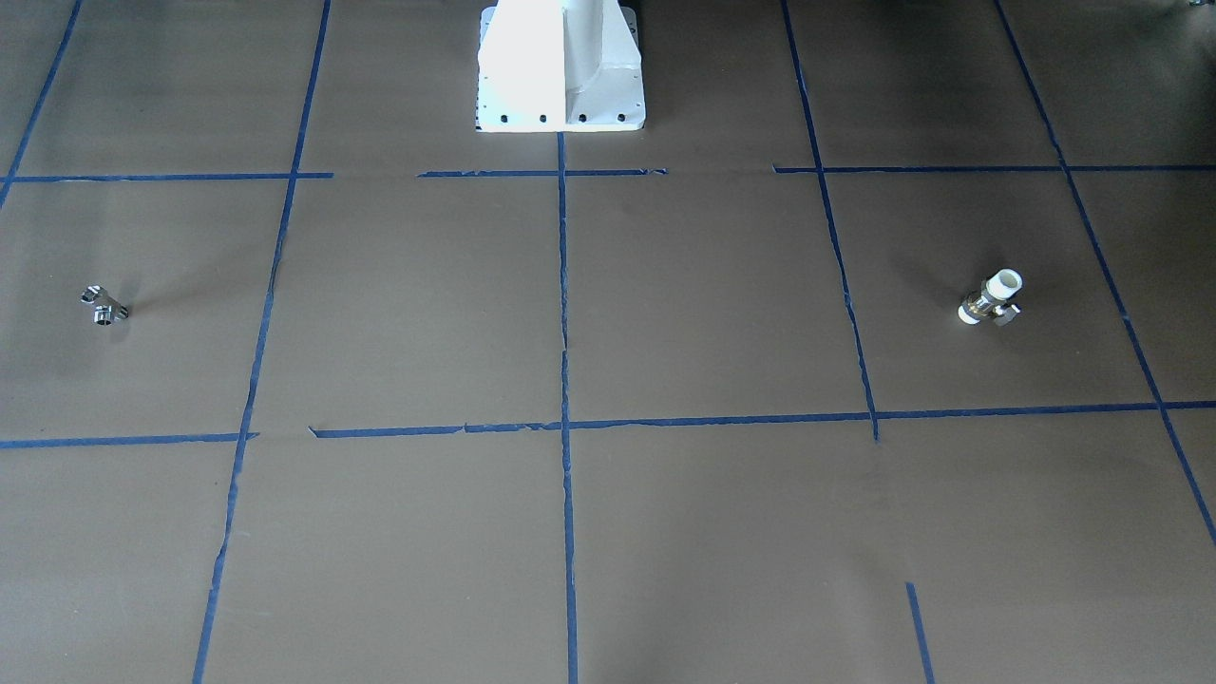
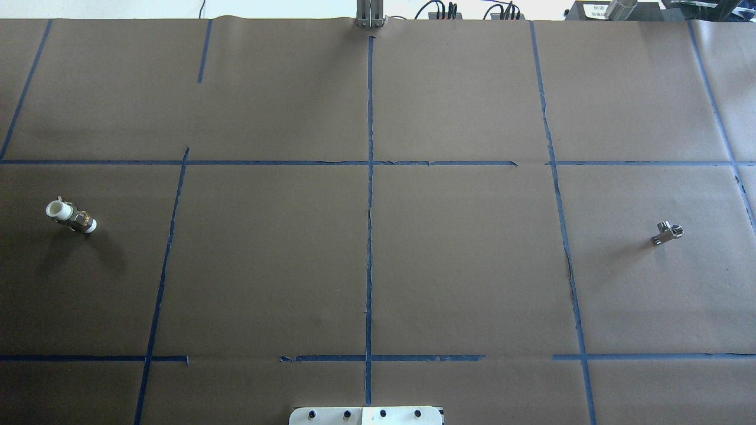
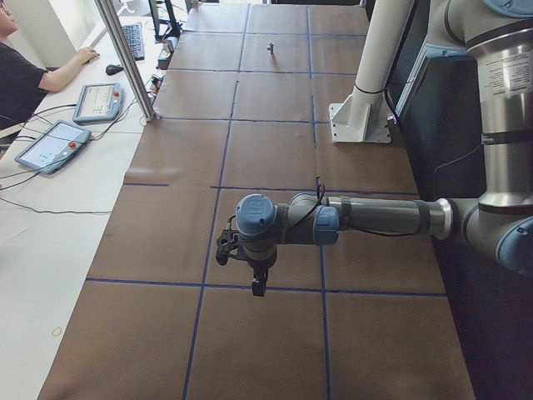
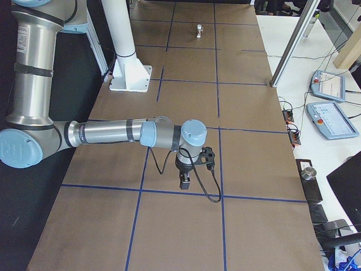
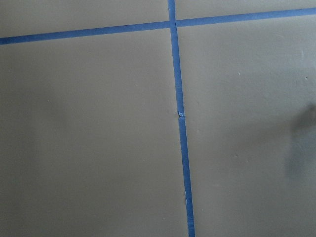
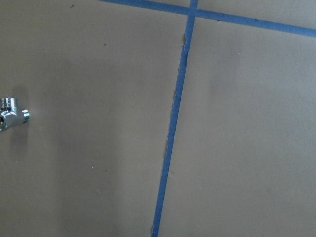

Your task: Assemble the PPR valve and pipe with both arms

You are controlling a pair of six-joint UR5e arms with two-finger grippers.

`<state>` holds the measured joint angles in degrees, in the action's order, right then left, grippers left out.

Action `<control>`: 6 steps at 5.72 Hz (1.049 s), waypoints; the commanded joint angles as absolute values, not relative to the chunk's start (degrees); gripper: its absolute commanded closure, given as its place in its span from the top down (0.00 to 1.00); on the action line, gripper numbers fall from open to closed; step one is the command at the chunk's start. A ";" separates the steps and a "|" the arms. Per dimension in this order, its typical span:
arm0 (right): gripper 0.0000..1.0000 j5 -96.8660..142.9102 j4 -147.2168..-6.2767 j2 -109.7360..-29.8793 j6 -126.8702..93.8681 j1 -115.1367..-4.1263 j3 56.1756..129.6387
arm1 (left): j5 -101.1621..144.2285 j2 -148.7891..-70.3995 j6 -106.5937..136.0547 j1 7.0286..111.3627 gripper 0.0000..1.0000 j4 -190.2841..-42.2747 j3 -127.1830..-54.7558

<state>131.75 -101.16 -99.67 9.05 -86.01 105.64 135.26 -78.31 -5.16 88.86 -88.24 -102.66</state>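
The PPR valve [image 2: 71, 216], white-ended with a metal middle, lies on the brown table at the overhead view's left, also seen as the valve [image 1: 990, 297] and far off [image 4: 199, 28]. The pipe [image 2: 667, 232], a small chrome T fitting, lies at the right, also seen as the pipe [image 1: 104, 306] and at the right wrist view's left edge [image 6: 11, 117]. My left gripper [image 3: 258, 287] hangs above the table on the near arm, fingers pointing down. My right gripper [image 4: 184, 183] hangs likewise. I cannot tell whether either is open or shut.
Blue tape lines [image 2: 370, 236] divide the brown paper into squares. The white robot pedestal [image 1: 560, 66] stands at the table's robot side. A metal post [image 3: 125, 58] stands at the far edge, with control pendants [image 3: 52, 143] and a seated person [image 3: 25, 75] beyond.
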 commanded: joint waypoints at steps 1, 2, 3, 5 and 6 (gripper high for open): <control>1.00 131.75 -101.16 -99.67 8.97 -85.96 105.64 | 135.18 -78.14 -6.06 88.77 1.00 -88.59 -102.83; 1.00 131.75 -101.16 -99.67 9.05 -85.96 105.82 | 135.26 -78.13 -6.15 88.68 1.00 -88.25 -102.74; 1.00 131.92 -101.08 -99.67 8.97 -86.04 106.34 | 134.65 -78.22 -6.07 88.59 1.00 -88.42 -101.53; 1.00 131.84 -101.16 -99.67 9.05 -85.96 106.88 | 132.98 -82.67 -5.71 88.16 1.00 -90.42 -103.17; 1.00 131.92 -101.16 -99.58 8.97 -85.87 106.79 | 133.24 -86.36 -5.80 88.07 1.00 -93.14 -102.23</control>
